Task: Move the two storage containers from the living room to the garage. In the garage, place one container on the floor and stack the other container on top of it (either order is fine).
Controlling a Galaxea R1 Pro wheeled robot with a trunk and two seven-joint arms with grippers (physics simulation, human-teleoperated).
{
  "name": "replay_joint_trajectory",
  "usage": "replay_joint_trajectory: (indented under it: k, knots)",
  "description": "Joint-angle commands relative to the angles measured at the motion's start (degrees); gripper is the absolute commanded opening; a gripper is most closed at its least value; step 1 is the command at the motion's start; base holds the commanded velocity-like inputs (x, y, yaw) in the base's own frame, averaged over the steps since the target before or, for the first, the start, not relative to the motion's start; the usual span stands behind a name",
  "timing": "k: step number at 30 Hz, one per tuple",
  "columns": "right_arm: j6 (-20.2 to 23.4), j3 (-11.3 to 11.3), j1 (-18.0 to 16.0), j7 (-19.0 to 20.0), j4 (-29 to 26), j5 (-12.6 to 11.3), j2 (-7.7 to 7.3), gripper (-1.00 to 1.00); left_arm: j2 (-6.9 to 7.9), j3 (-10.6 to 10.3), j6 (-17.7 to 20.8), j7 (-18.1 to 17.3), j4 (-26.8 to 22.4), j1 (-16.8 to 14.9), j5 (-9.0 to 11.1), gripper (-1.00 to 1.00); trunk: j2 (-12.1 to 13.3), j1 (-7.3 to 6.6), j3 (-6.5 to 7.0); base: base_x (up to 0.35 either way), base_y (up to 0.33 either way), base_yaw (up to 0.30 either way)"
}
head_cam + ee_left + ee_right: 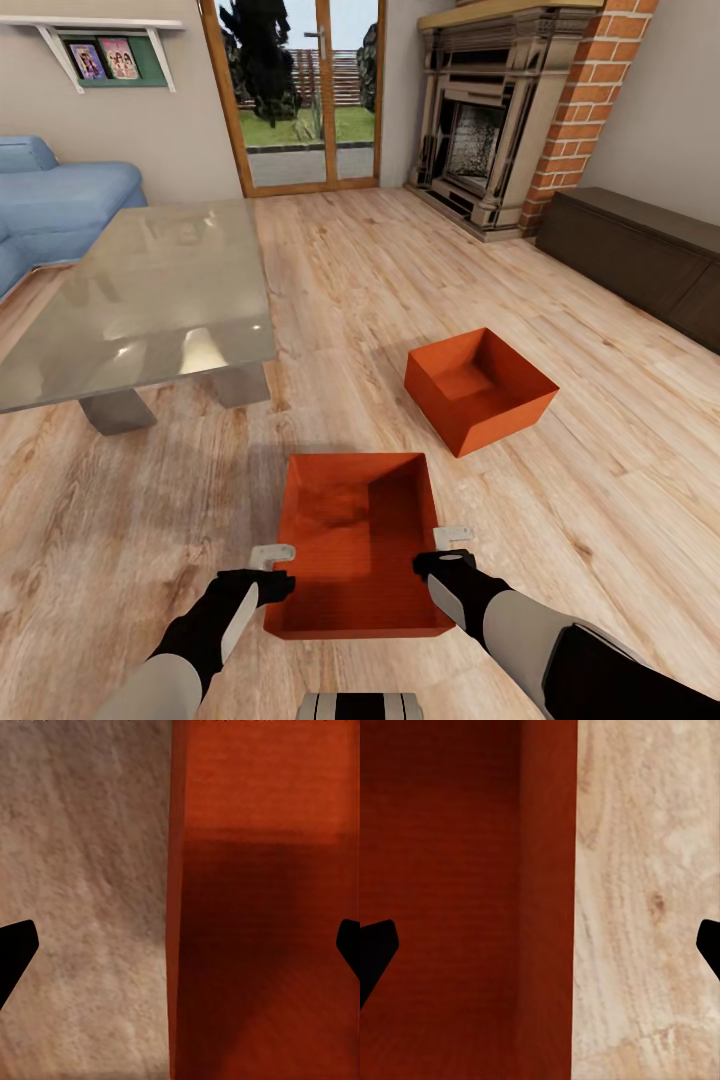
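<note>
Two matching orange-red, open-topped bins with finely ribbed walls sit on the light wood plank floor (620, 450) of the living room. The nearer bin (355, 545) lies directly in front of me, its long sides running away from me. The farther bin (480, 388) rests ahead and to my right, turned at an angle, well apart from the first.

My left gripper (272, 552) is at the nearer bin's left wall, about midway along it. Seen from my left wrist, its fingers (15, 952) are spread wide, with the bin's upright wall standing between them: pale floor on one side, the shadowed red inside on the other. The fingers are not pressing on the wall.

My right gripper (452, 538) is at the same bin's right wall, mirroring the left. From my right wrist, its fingers (375, 956) are likewise spread, straddling the wall (547, 900), with red interior on one side and wood planks on the other.

To my left stands a glass-topped table with grey block legs (150, 290). Behind it is a blue sofa (60, 195). Ahead are glazed wooden patio doors (295, 100), a stone fireplace with a red brick chimney (490, 120), and a low dark brown cabinet (640, 250) along the right wall.
</note>
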Motion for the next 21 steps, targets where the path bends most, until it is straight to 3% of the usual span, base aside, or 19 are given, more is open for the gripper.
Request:
replay_joint_trajectory:
  k: [1,21]
  knots:
    - [0.42,0.50,-0.02,-0.35,-0.13,-0.25,-0.02,1.00,-0.05,0.14,0.27,0.22,-0.10,0.00,0.25,1.00,-0.02,-0.01,-0.04,0.000,0.000,0.000]
    - [0.49,0.57,-0.02,-0.33,0.03,-0.44,-0.10,1.00,-0.07,0.15,-0.12,0.22,-0.43,0.00,0.30,1.00,-0.02,-0.01,-0.04,0.000,0.000,0.000]
